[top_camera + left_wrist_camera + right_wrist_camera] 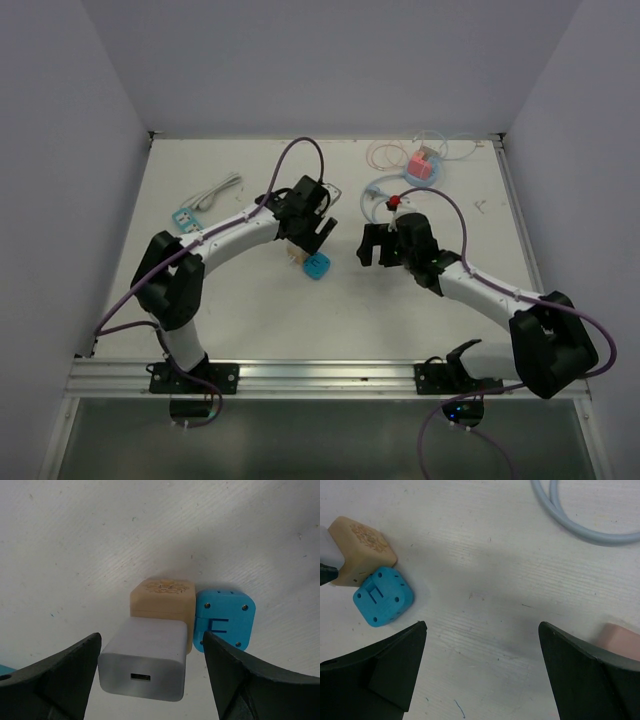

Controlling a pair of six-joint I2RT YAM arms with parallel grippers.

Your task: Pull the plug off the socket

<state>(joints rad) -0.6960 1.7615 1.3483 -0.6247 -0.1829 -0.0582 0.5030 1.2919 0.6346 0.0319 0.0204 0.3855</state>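
- We see soft, even, fairly bright light from above; the white table [260, 310] reads matte.
- Ahead of the left gripper [152, 634], a broad soft shadow darkens the table past the grey plug [144, 666].
- Its dark fingers [52, 680] blur slightly at the frame's bottom; the plug between them is crisp.
- Ahead of the right gripper [482, 623], a faint diagonal shadow band crosses the table.
- From overhead we find mild grain and a bluish cast.
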